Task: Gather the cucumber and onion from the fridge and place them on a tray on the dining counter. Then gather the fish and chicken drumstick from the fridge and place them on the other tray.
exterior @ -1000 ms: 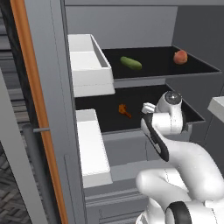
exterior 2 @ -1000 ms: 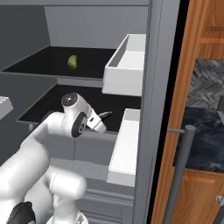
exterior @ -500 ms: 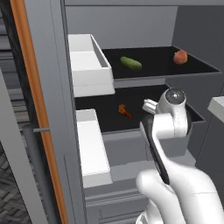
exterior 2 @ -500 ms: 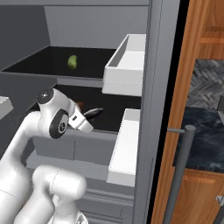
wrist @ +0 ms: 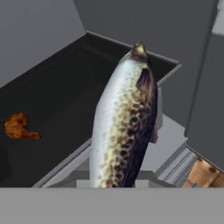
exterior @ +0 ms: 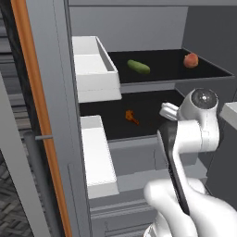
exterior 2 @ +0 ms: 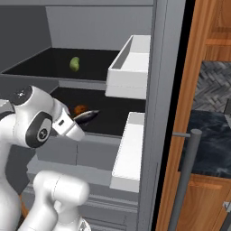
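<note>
The end effector (exterior 2: pixel 90 116) is closed on the fish (wrist: pixel 124 118), holding it in front of the open fridge (exterior: pixel 139 28), just outside the lower shelf. The chicken drumstick (exterior: pixel 131 116) lies on that lower shelf. The cucumber (exterior: pixel 138 66) and the onion (exterior: pixel 190 60) rest well apart on the upper shelf.

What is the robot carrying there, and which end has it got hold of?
The gripper holds the fish by one end; the grip itself is hidden at the hand view's bottom edge, so which end cannot be told.
</note>
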Controlling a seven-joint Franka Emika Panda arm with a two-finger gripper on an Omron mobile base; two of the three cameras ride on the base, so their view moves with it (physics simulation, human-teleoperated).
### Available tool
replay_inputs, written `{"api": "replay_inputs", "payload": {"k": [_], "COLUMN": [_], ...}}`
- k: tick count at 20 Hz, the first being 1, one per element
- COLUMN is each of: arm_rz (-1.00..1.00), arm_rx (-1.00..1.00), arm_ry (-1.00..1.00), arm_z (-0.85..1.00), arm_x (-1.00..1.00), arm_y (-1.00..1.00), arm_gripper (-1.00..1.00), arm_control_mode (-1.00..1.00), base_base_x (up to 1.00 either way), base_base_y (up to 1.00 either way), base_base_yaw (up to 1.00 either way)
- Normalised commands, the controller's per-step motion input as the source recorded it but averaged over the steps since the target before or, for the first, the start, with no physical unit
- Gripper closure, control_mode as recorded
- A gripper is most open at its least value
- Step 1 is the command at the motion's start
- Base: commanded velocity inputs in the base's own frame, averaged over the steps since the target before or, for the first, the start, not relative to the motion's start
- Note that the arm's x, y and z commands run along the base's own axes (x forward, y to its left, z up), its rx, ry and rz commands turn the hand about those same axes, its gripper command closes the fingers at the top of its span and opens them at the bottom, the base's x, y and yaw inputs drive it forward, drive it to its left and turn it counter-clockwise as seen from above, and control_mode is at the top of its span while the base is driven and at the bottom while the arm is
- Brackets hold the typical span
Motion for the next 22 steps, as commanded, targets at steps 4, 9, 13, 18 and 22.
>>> {"api": "replay_inputs", "payload": {"k": [4,9,13,18,22], "arm_rz": [0.0,0.0,0.0,0.0,0.0], "arm_rx": [-0.02,-0.07,0.01,0.0,0.0], "arm_ry": [0.0,0.02,0.0,-0.02,0.0], "arm_z": [0.35,0.07,0.0,0.0,0.0], "arm_x": [-0.96,-0.5,0.0,-0.05,0.0], "arm_y": [0.17,0.47,0.0,0.0,0.0], "arm_gripper": [1.0,1.0,1.0,1.0,1.0], "arm_control_mode": [-1.0,-1.0,-1.0,1.0,1.0], "base_base_x": [0.0,0.0,0.0,-0.25,-0.87], "base_base_y": [0.0,0.0,0.0,0.0,0.03], "base_base_yaw": [0.0,0.0,0.0,0.0,-0.1]}}
